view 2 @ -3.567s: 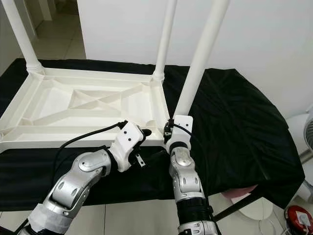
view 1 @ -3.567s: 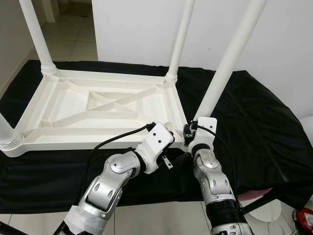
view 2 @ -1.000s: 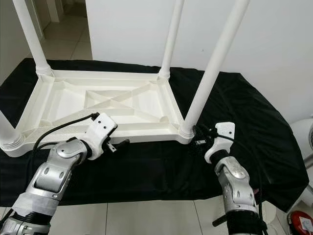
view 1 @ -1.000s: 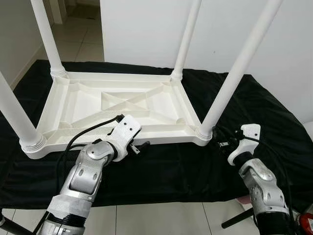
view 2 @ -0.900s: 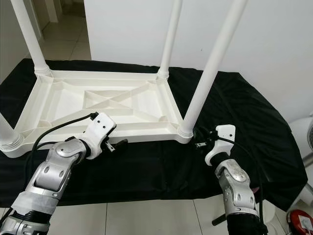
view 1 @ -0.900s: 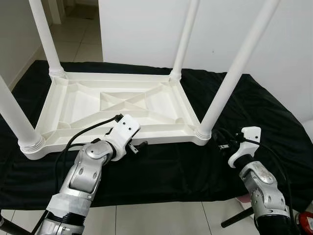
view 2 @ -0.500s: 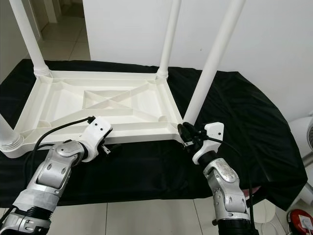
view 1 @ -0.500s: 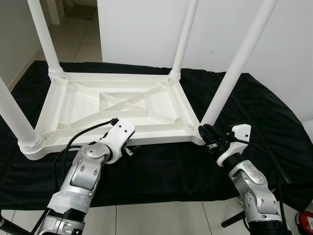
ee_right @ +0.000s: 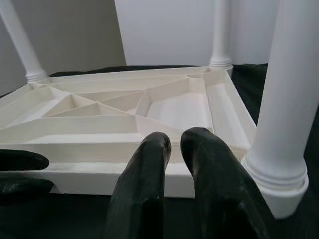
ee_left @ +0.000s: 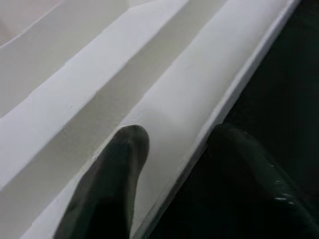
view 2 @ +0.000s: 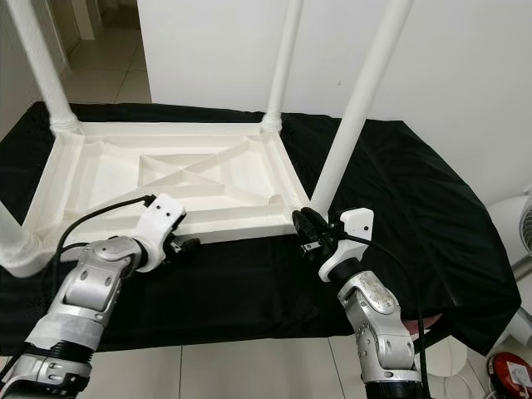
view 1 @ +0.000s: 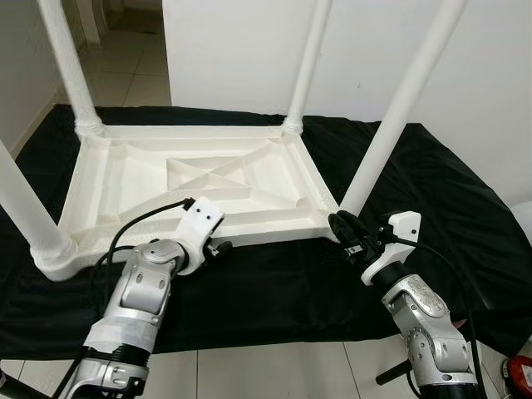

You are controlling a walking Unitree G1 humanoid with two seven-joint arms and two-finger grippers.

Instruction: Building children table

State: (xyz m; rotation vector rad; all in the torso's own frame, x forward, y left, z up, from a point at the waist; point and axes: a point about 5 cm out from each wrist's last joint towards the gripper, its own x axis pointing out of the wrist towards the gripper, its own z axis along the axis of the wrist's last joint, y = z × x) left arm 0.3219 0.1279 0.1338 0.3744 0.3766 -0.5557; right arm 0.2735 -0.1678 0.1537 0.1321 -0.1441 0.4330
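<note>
A white plastic children's table [view 1: 125, 179] lies upside down on a black cloth, with all of its round legs pointing up. My left gripper [view 1: 218, 248] is at the table's near rim [view 1: 266, 231]. In the left wrist view one finger [ee_left: 119, 164] lies on the inner side of the rim and the other on the outer side, open astride it. My right gripper [view 1: 341, 231] is low beside the base of the near right leg [view 1: 397, 112], its fingers [ee_right: 149, 169] close together with nothing between them.
The black cloth [view 1: 432, 199] covers a low platform and drapes over its near edge onto pale floor tiles [view 1: 274, 374]. A white wall stands behind. A red object [view 1: 524, 370] lies on the floor at the right. A tiled passage [view 1: 125, 75] opens at the back left.
My left gripper has moved left along the near rim and down onto it. My right gripper has shifted and risen slightly beside the near right leg's base.
</note>
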